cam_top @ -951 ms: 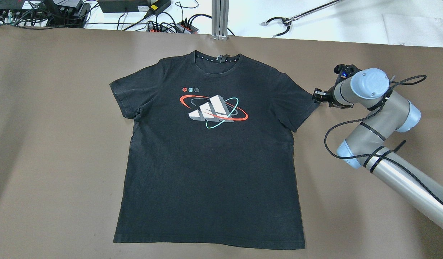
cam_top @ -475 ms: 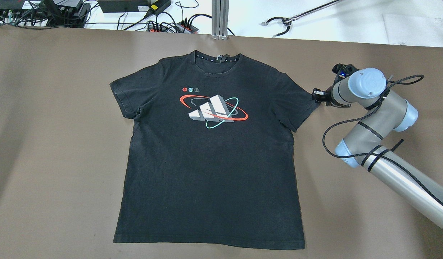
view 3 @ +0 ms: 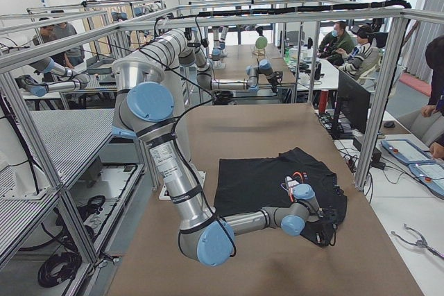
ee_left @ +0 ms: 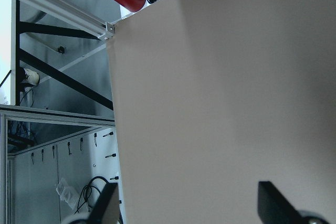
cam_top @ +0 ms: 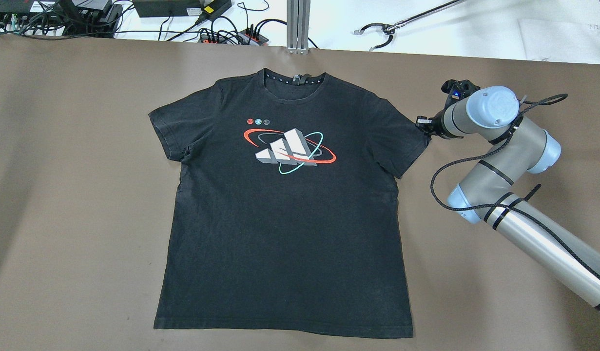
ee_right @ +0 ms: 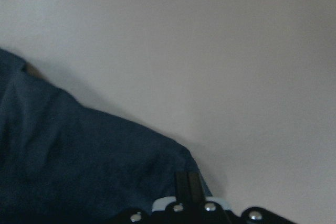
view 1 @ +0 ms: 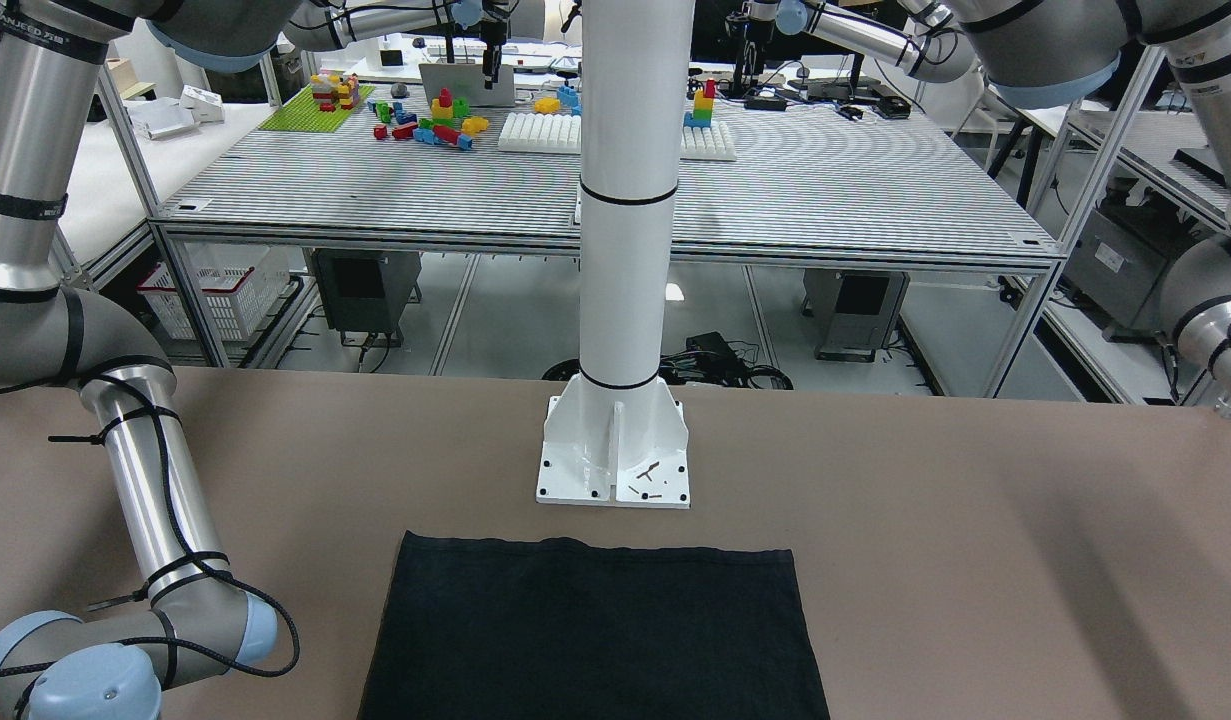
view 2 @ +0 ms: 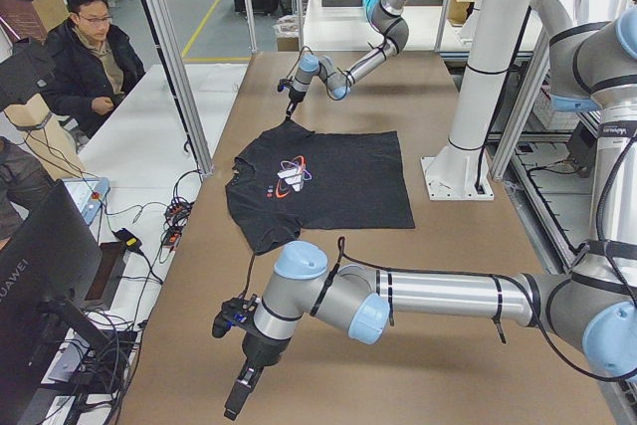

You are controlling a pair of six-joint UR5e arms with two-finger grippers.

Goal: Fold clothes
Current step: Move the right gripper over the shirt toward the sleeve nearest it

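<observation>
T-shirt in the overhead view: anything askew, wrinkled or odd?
Only a small thing: the black T-shirt lies flat, print up, but the sleeve on the view's left is puckered near the underarm. Nothing else stands out.

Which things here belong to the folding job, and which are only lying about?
Job: black T-shirt; right end effector at its sleeve; left end effector.
Lying about: white pillar; power strip; grabber tool; toy bricks on the far table.

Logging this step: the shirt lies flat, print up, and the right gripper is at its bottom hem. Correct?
Not the hem: the overhead view shows the right gripper at the end of a sleeve. The shirt does lie flat, print up.
</observation>
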